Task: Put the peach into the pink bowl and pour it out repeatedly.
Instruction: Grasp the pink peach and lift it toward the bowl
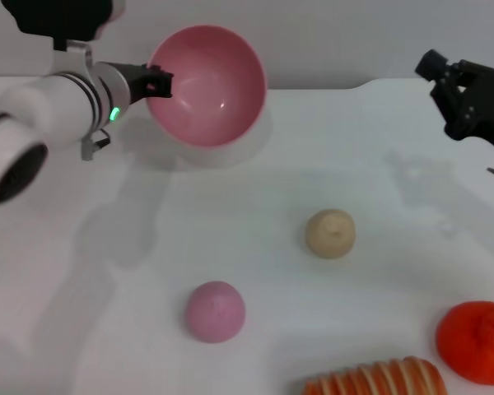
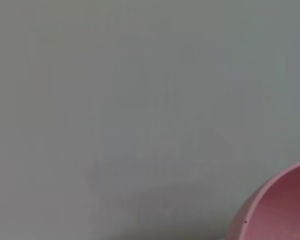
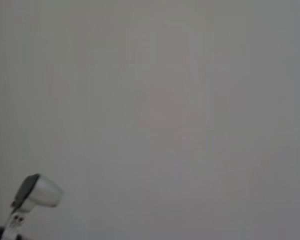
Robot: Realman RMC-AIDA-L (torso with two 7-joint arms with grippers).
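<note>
Pink bowl [image 1: 207,84]: held tilted in the air near the table's [image 1: 255,206] far edge, opening facing the peach, empty. Left gripper [image 1: 155,82]: clamped on the bowl's rim. Peach [image 1: 216,311]: on the table, well in front of the bowl. Beige bun [image 1: 330,233]: beside the peach. Right gripper [image 1: 445,86]: far from the bowl, jaw state unclear.

**Nothing to read on the table**

No lettering, label, brand, number or sign can be read anywhere, on the objects or on either arm. The only mark of any kind is a small green light glowing on the left arm's white wrist, at the far left, and it carries no characters.
</note>
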